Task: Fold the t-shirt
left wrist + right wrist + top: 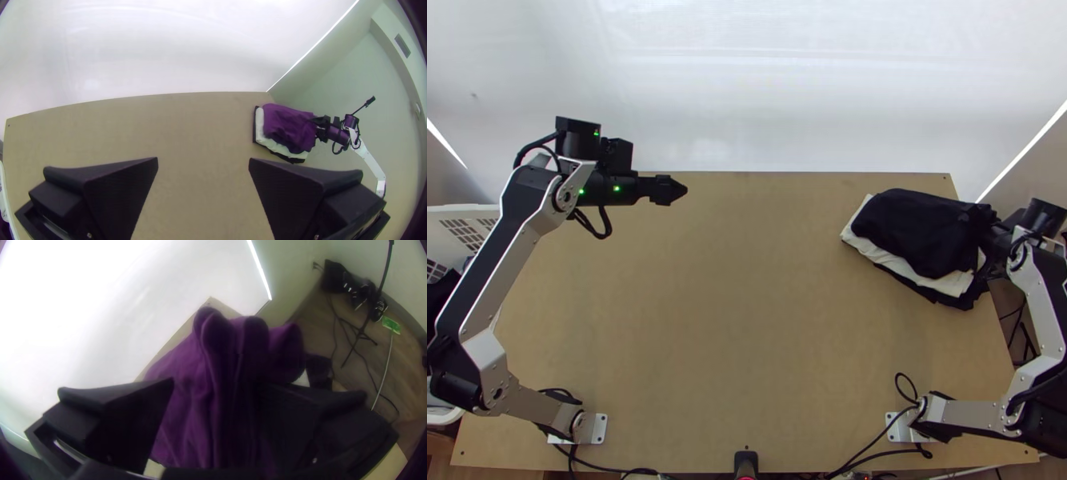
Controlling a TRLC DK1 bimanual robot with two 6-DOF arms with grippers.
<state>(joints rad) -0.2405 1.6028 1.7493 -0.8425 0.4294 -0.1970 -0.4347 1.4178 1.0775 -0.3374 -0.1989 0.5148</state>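
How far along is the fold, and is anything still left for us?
Looks nearly done: the dark garment lies folded on the white garment near the table's far right corner. Nothing looks clamped: the right gripper is at the dark one, fingers apart; the left gripper is open, far left. Probably left: back the right gripper off, perhaps smooth the ridges between its fingers.

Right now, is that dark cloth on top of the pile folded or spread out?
Folded: the dark cloth lies in a compact bundle atop the off-white cloth, with thick rounded folds in the right wrist view.
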